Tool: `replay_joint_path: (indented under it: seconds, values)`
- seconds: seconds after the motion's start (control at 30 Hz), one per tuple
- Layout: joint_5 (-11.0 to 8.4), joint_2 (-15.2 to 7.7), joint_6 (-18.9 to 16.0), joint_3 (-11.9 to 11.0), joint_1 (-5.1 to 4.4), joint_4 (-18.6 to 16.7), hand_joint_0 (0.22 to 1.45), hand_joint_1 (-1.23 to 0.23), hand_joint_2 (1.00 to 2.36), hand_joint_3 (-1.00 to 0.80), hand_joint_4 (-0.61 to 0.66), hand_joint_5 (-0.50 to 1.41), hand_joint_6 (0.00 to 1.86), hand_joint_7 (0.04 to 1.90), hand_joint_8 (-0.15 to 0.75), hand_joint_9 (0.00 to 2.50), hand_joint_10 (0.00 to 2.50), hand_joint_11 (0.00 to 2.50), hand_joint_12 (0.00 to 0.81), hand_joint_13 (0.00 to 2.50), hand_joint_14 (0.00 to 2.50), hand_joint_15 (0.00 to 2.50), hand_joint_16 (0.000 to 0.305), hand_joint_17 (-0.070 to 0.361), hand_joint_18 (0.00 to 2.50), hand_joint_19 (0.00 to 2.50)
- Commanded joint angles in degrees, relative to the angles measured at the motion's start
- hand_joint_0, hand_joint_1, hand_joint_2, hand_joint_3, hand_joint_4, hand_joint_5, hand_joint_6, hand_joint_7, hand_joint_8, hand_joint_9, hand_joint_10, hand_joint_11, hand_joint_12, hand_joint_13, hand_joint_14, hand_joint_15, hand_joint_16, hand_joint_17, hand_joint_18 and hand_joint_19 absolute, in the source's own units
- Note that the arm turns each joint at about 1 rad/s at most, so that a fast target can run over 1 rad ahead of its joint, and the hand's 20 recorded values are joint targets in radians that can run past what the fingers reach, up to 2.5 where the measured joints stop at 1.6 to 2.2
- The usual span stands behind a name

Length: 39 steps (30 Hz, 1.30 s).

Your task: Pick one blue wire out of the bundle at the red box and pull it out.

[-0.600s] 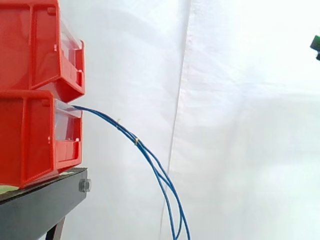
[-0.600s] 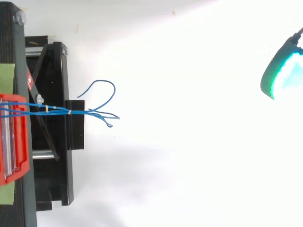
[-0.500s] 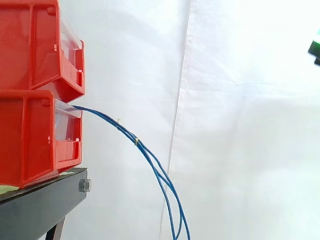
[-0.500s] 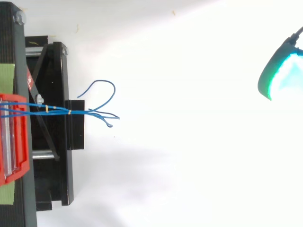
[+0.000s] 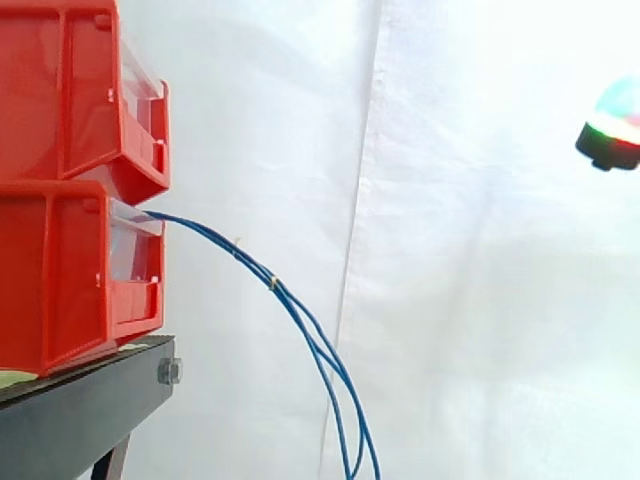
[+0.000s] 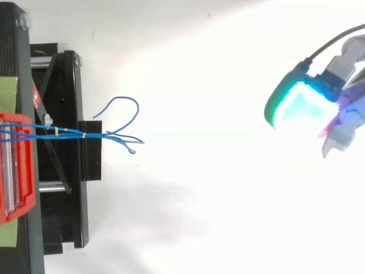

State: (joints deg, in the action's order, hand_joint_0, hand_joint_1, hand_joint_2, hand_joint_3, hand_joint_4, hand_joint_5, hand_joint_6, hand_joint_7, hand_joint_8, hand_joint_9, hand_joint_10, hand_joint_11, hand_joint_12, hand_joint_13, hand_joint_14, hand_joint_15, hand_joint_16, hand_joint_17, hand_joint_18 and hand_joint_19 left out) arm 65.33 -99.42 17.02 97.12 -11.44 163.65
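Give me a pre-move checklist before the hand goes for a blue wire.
1. Wires accessible: blue wires hang free out of the lower red bin. ok
2. No early contact: hand is well apart from the wire ends, to their right in the top view. ok
3. One wire separable: past the yellow ties the ends fan out, and the looped wire stands off alone. ok
4. Height match: in the side view the hand sits above where the wires leave the bin. not ok
5. Hand ready to pinch: cannot tell
6. Bins seated on the black stand: ok
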Motion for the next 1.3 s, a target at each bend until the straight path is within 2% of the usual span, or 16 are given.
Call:
replay_joint_path:
  seconds: [0.0,0.1,0.3,0.37,0.57,0.67,0.87,0.97,1.0,1.03,1.13,1.17,1.27]
  values:
    - [-0.38,-1.4,0.1,0.0,-0.43,-1.8,0.49,-0.57,1.0,-0.49,0.32,-0.18,0.5,0.85,0.356,0.93,0.01,0.5,0.45,0.84,0.02,0.41,0.064,0.144,0.77,0.48]
    - [-1.34,-2.8,0.0,-0.1,-0.78,-3.2,0.49,-0.57,1.0,-0.49,0.33,-0.17,0.5,0.86,0.356,0.93,0.01,0.5,0.451,0.84,0.01,0.41,0.064,0.144,0.77,0.48]
    - [-2.84,-4.1,0.0,-0.6,-1.48,-4.8,0.49,-0.57,1.0,-0.49,0.33,-0.17,0.5,0.86,0.358,0.94,0.01,0.5,0.45,0.85,0.01,0.41,0.064,0.144,0.77,0.48]
    - [-3.01,-5.3,-0.1,-1.3,-2.01,-5.0,0.49,-0.57,1.0,-0.49,0.33,-0.17,0.5,0.86,0.356,0.94,0.01,0.51,0.452,0.85,0.01,0.42,0.064,0.143,0.77,0.49]
    - [-3.19,-7.0,0.0,-2.8,-2.36,-5.4,0.49,-0.57,1.0,-0.49,0.34,-0.17,0.5,0.86,0.357,0.94,0.01,0.51,0.455,0.84,0.01,0.41,0.064,0.144,0.78,0.48]
    - [-5.3,-7.5,0.7,-3.1,-2.72,-6.7,0.49,-0.58,1.0,-0.49,0.33,-0.17,0.5,0.86,0.356,0.93,0.01,0.5,0.464,0.79,0.01,0.39,0.064,0.145,0.75,0.46]
    - [-8.2,-7.5,3.1,-3.1,-3.07,-8.4,0.48,-0.6,1.0,-0.49,0.34,-0.17,0.5,0.87,0.352,0.88,0.01,0.51,0.471,0.64,0.01,0.35,0.066,0.148,0.62,0.42]
    - [-9.34,-9.0,4.3,-3.5,-3.15,-9.6,0.47,-0.61,1.0,-0.49,0.34,-0.17,0.5,0.88,0.347,0.84,0.01,0.49,0.477,0.55,0.01,0.31,0.067,0.151,0.51,0.36]
    - [-9.34,-9.9,4.3,-3.9,-3.15,-9.9,0.47,-0.61,1.0,-0.49,0.34,-0.17,0.5,0.87,0.347,0.83,0.01,0.5,0.477,0.52,0.01,0.28,0.067,0.15,0.48,0.35]
    - [-9.34,-11.3,4.0,-5.2,-3.07,-10.0,0.47,-0.61,1.0,-0.49,0.34,-0.17,0.5,0.87,0.348,0.82,0.01,0.48,0.479,0.48,0.01,0.26,0.067,0.152,0.43,0.32]
    - [-9.25,-12.6,3.4,-6.9,-2.8,-9.8,0.46,-0.61,1.0,-0.5,0.35,-0.16,0.5,0.87,0.349,0.77,0.01,0.42,0.474,0.4,0.01,0.19,0.068,0.153,0.34,0.26]
    - [-8.73,-14.4,2.9,-8.9,-2.54,-9.2,0.46,-0.61,1.0,-0.5,0.35,-0.16,0.5,0.87,0.343,0.75,0.01,0.39,0.471,0.36,0.01,0.17,0.068,0.153,0.29,0.23]
    - [-8.55,-15.4,3.0,-9.8,-2.45,-9.4,0.46,-0.58,1.0,-0.5,0.35,-0.16,0.5,0.87,0.335,0.68,0.01,0.37,0.461,0.28,0.0,0.16,0.068,0.153,0.18,0.25]
